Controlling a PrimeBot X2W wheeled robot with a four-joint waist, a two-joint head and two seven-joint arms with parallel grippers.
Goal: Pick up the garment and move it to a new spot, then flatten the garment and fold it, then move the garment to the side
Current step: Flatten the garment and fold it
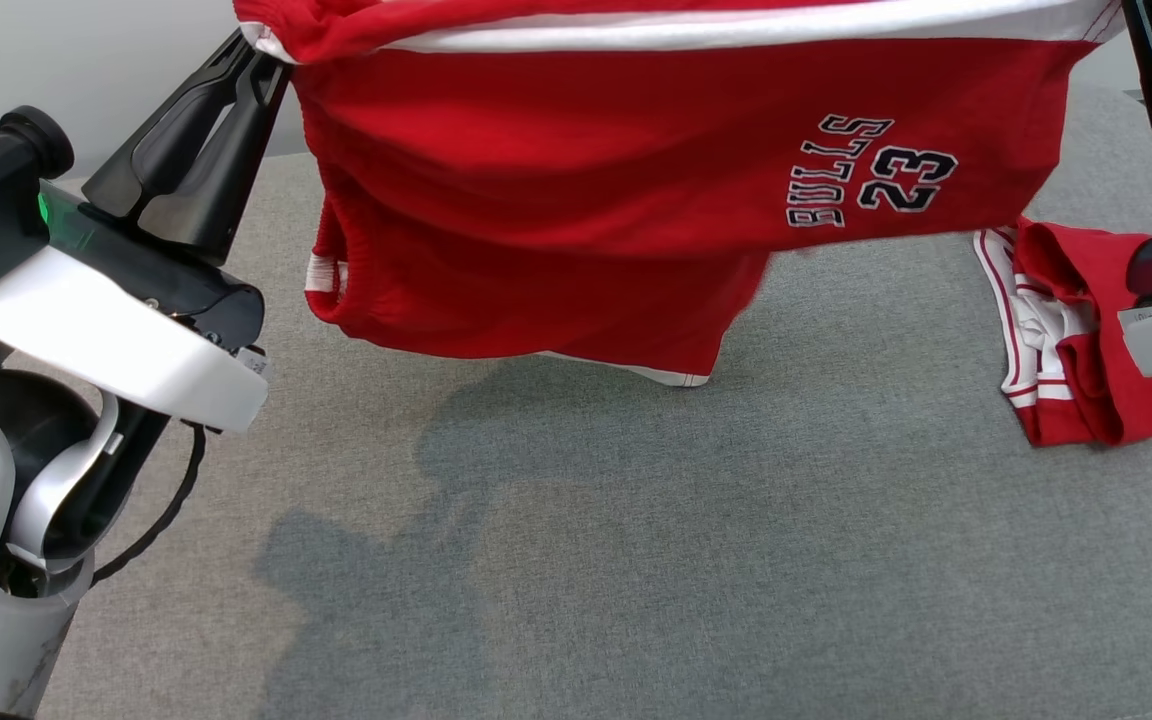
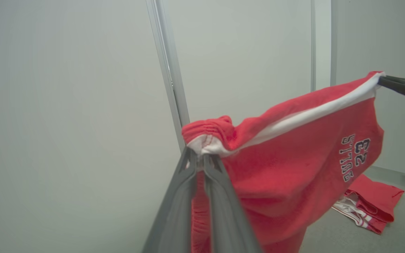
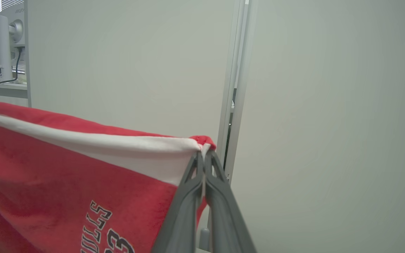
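With my left gripper [image 2: 199, 155] and right gripper [image 3: 203, 151] each clamped on the red Bulls shorts [image 1: 576, 180], pickup appears complete; relocating, flattening, folding and side placement remain.

You have a bright red garment [image 1: 576, 200] before you, with a broad white band along its top edge and dark lettering [image 1: 871, 170], outlined in white, that reads BULLS 23. Your left gripper [image 1: 271, 60] and right gripper [image 3: 204, 154] have dark grey-black fingers. The left forearm shell [image 1: 106, 340] is white with a small green light [image 1: 42, 208]. The second garment [image 1: 1066, 340] is also red, trimmed in white with thin red stripes. The tabletop [image 1: 736, 560] is flecked grey fabric, and the wall [image 2: 65, 105] is pale grey.
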